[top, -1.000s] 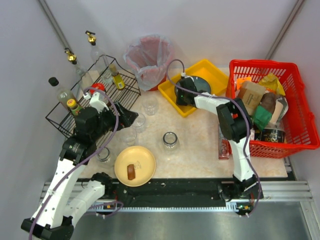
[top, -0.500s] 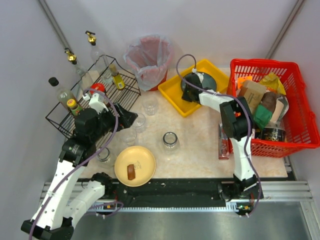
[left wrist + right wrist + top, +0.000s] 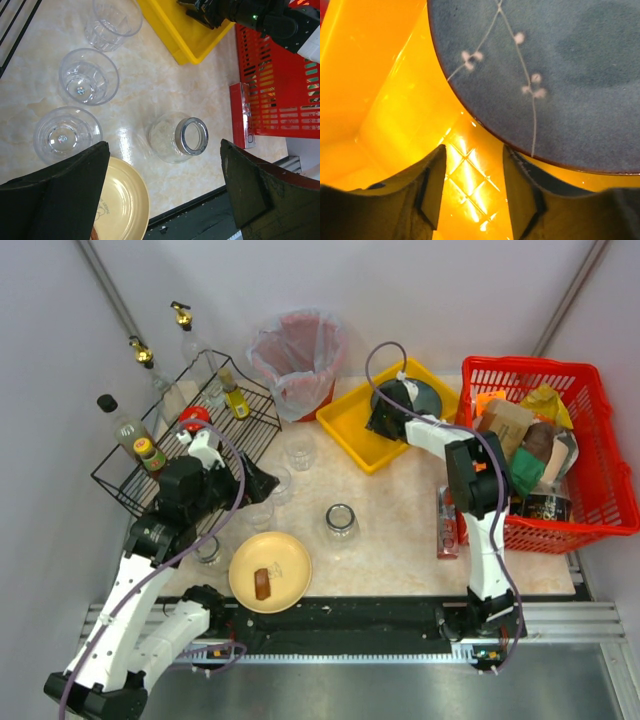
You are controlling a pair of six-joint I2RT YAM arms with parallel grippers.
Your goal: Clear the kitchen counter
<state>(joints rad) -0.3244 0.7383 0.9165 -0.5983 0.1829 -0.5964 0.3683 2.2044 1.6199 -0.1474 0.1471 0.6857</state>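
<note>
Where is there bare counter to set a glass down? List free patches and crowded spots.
Free: the kitchen counter between the jar, the yellow tray and the red box; also the near strip right of the plate. Crowded: the glasses beside the wire rack.

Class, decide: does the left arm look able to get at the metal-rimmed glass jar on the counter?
Probably yes. The left gripper hangs open nearby, the jar stands alone on bare counter, and the cream plate and glasses beside it leave its top and sides free.
</note>
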